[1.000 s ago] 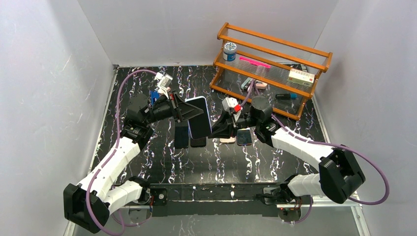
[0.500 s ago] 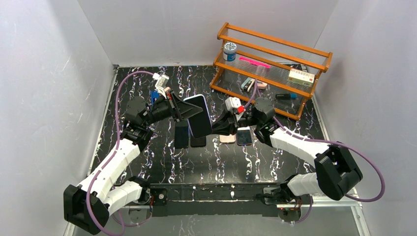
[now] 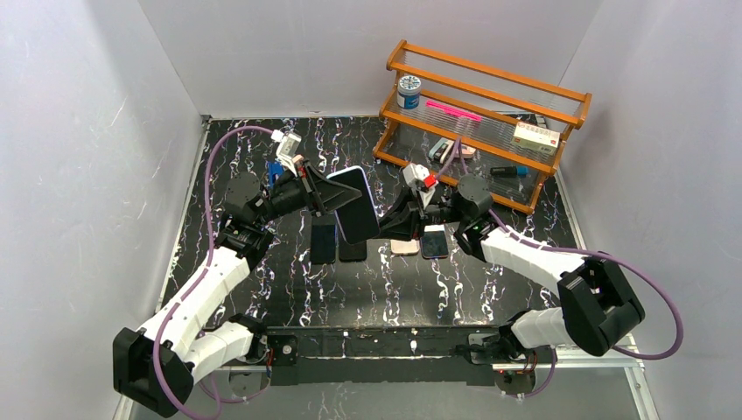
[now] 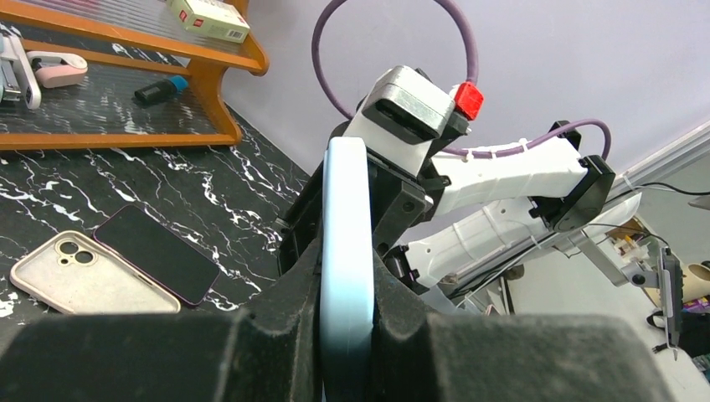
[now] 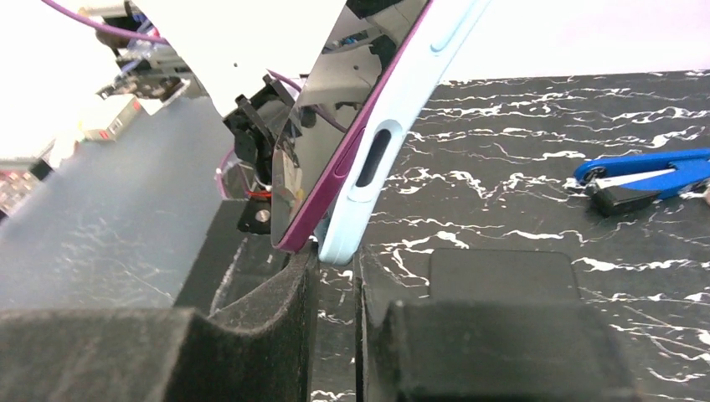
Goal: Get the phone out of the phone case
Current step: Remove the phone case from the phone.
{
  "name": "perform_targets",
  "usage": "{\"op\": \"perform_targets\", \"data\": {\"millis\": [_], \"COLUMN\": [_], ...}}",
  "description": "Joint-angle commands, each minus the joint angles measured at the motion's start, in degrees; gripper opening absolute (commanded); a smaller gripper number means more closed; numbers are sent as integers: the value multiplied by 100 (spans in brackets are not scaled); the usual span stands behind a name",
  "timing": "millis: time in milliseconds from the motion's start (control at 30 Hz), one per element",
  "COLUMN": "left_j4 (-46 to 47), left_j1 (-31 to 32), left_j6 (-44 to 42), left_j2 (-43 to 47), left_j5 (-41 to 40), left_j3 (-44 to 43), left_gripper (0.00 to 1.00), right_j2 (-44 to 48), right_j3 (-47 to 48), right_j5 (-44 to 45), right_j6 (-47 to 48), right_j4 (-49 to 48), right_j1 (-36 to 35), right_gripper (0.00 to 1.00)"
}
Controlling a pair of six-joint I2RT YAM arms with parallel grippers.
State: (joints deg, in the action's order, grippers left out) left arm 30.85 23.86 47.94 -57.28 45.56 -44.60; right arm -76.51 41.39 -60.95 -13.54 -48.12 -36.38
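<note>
The left tool [image 4: 346, 289] is clenched across the pale blue case [image 4: 345, 209], holding it on edge in the air, out in front of the wooden rack [image 3: 490, 67] and on its left side. The right tool [image 5: 335, 272], reaching in from the rack's side, is pinched on the case's bottom corner. The phone [image 3: 354, 210] sits partly out of the case. Its purple edge shows beside the blue rim at that corner, already lifted clear of it. I judge the task well under way: the corner is peeled back and the phone needs working free. Other phones [image 3: 435, 243] lie on the table [image 3: 289, 280] beneath.
</note>
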Motion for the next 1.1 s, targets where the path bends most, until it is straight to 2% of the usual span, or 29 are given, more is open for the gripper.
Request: {"op": "perform_targets", "data": {"millis": [0,167,433,533,633,733,900,1067], "left_j4": [-313,-137,-86,-91,-440,-1404,-2324,-3139], "left_j1": [286,286,286,286,286,286,277,277], "left_j6": [148,288,393,438,255,-362,-917,-1280], "left_j2": [-47,-13,-62,-227,-406,-562,-766,-892], "left_j5": [667,700,496,336,34,-420,-1199,-2243], "left_j3": [55,117,208,153,14,-284,-702,-978], "left_gripper": [0,0,0,0,1,16,43,73], "right_j2": [19,-279,-805,-905,-918,-872,-680,-309], "right_j3": [124,142,245,228,129,-32,-419,-601], "right_j5": [1083,1211,1085,977,1016,1118,1616,2388], "right_j6": [-1533,-2658,-3752,-3998,-4190,-4170,-3973,-3615], "right_j4": [-1836,-2785,-4031,-4273,-4336,-3999,-3132,-1536], "right_j1": [122,142,147,136,133,147,149,139], "right_gripper": [24,29,31,26,16,1,1,1]}}
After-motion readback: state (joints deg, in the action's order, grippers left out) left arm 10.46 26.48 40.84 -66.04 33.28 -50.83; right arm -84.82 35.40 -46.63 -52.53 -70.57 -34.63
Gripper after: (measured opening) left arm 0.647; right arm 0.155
